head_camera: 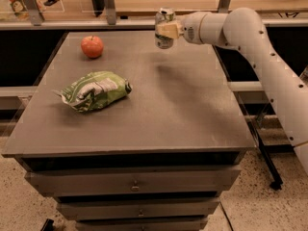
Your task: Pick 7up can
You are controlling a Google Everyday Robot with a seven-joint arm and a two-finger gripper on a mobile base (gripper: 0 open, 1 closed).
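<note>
The tool (163,31), at the end of the white arm (255,42) that reaches in from the right, is closed around the middle of the 7up can (164,43). It holds the can upright over the far edge of the table (192,124), with a faint shadow on the surface below it. The apple (92,46) sits on the table to the left of the can, well apart, and the green and white chip bag (94,90) lies nearer the front left.

Dim warm light; end effector (166,29), over the table (192,124), casts a soft shadow.
</note>
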